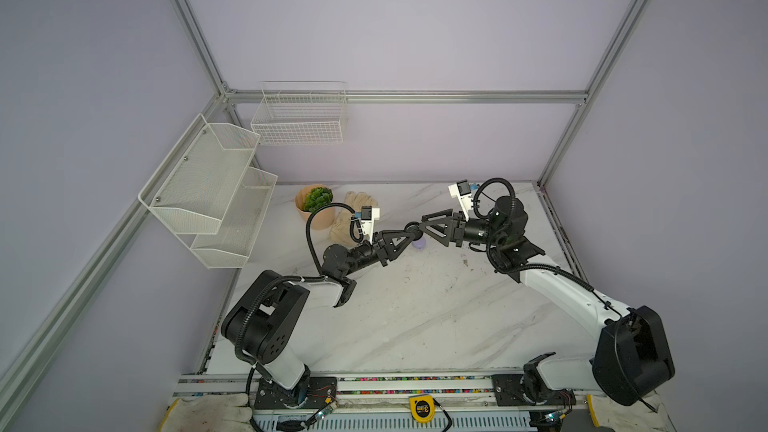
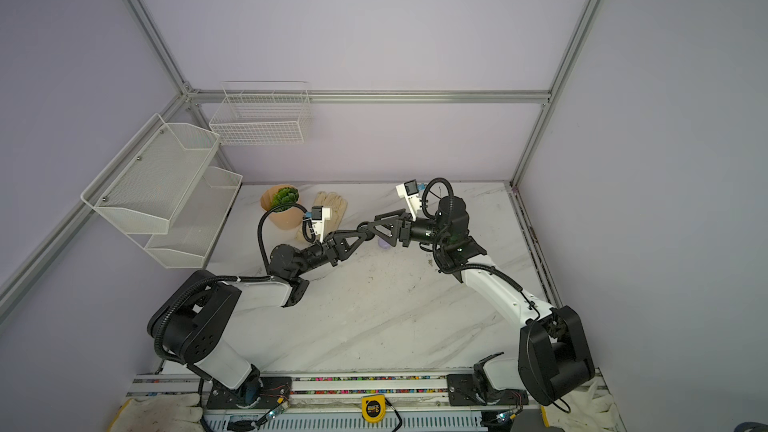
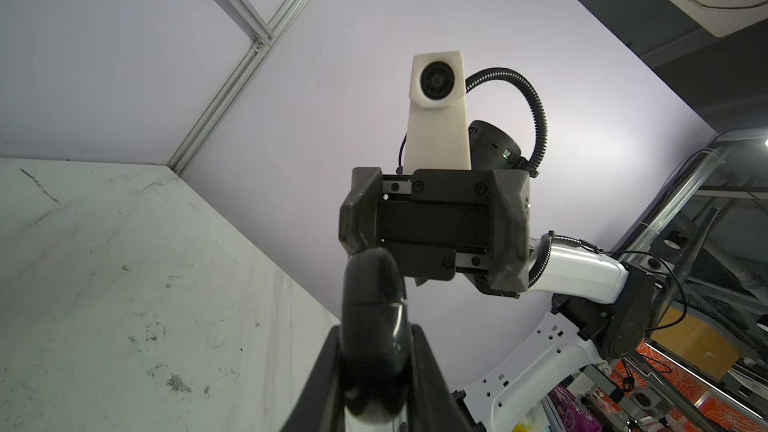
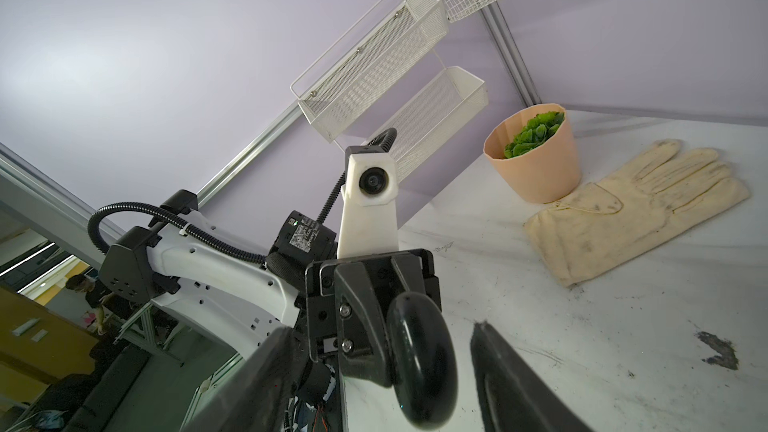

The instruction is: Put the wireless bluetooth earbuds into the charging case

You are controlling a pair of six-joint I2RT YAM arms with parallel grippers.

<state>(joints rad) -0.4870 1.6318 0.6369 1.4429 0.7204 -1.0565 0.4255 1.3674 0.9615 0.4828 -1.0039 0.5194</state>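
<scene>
1. Left wrist view: the left gripper [image 3: 374, 332] is clenched on a round, glossy black plastic charging case [image 3: 371, 301]. It holds the case edge-on between its fingers, above the white marble-pattern tabletop [image 3: 104, 284].
2. In the right wrist view the right gripper [image 4: 380, 328] is released. Its jaws stand wide on either side of the same case, and a gap shows beside one finger.
3. In both top views the grippers meet over mid-table. A small round lilac case [image 1: 420, 244] lies on the table at about 5 o'clock of that meeting point, partly hidden by them.
4. The wireless bluetooth earbuds show in no view, and I cannot tell whether any sit inside either case.
5. The step in hand looks like readying the black case for opening or a handover. Its lid seems shut.
6. The next move probably calls for the right jaws to close squarely on one half while the left grip holds firm. The glossy shell could slip.
</scene>
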